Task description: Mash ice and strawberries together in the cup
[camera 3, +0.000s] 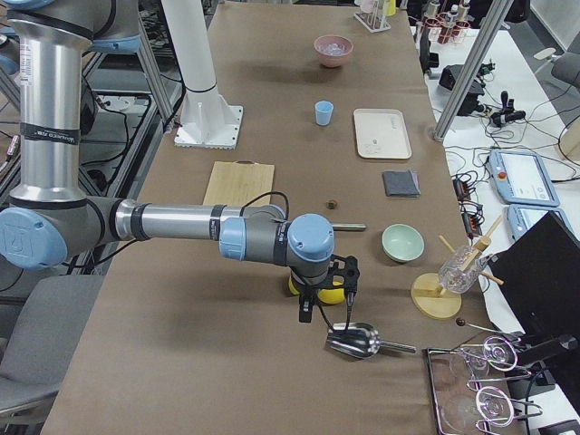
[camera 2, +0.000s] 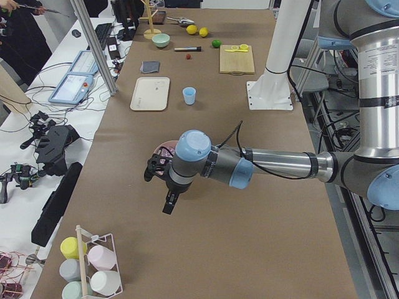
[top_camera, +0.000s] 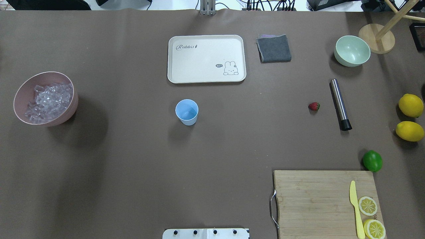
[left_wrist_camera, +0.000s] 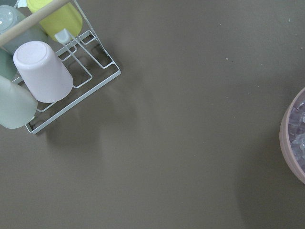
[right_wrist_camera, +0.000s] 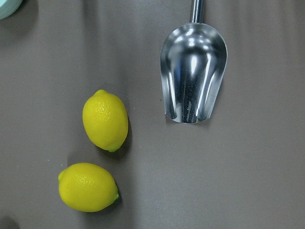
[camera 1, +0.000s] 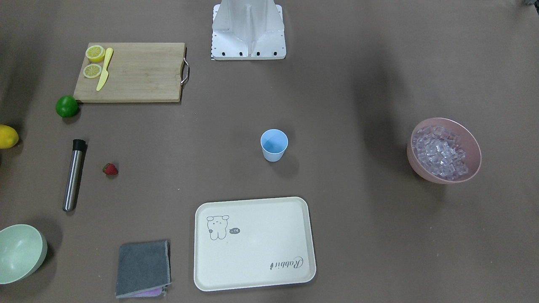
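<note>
The light-blue cup (top_camera: 187, 112) stands upright mid-table; it also shows in the front view (camera 1: 274, 145). The ice (top_camera: 49, 99) fills a pink bowl (top_camera: 20, 96) at the table's left end. Its rim shows in the left wrist view (left_wrist_camera: 287, 143). The strawberry (top_camera: 313, 106) lies on the table to the cup's right, beside a steel rod with a black end (top_camera: 340, 104). My left gripper (camera 2: 169, 204) hovers near the pink bowl. My right gripper (camera 3: 308, 313) hovers over two lemons (right_wrist_camera: 105, 119) and a steel scoop (right_wrist_camera: 193, 76). Both grippers are open.
A cream tray (top_camera: 206, 39) lies beyond the cup, with a grey cloth (top_camera: 274, 48) and a pale green bowl (top_camera: 352, 50) to its right. A cutting board (top_camera: 315, 199) holds lemon slices and a yellow knife; a lime (top_camera: 372, 161) sits by it. A cup rack (left_wrist_camera: 71, 71) stands past the pink bowl.
</note>
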Robot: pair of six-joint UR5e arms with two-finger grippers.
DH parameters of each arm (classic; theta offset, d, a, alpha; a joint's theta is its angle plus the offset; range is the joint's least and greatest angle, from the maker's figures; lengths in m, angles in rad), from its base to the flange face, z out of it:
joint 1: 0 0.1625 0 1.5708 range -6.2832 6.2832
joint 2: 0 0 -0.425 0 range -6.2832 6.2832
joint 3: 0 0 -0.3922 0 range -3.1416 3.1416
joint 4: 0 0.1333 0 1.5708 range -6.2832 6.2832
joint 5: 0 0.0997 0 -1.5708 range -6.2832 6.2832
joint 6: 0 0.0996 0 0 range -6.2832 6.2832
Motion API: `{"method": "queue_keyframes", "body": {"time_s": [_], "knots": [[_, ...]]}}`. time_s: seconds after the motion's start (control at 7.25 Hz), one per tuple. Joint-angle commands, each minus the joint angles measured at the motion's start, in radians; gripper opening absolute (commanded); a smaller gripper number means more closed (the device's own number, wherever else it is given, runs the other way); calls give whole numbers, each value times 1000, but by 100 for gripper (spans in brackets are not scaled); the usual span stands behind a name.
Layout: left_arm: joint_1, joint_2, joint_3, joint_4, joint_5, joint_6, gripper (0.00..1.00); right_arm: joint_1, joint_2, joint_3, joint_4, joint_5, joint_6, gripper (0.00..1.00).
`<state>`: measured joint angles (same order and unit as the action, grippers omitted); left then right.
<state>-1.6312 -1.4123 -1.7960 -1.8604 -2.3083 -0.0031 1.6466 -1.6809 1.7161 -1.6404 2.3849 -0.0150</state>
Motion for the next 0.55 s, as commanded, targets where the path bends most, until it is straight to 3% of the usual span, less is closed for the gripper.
{"method": "queue_keyframes", "body": {"time_s": [0.0,0.41], "knots": [[2,7,-5,4,-5,0,98,-2,-3,0,-1,0,4,100],[2,10,1,4,-23,0,98,-2,-8,7,4,4,4,100]]}}
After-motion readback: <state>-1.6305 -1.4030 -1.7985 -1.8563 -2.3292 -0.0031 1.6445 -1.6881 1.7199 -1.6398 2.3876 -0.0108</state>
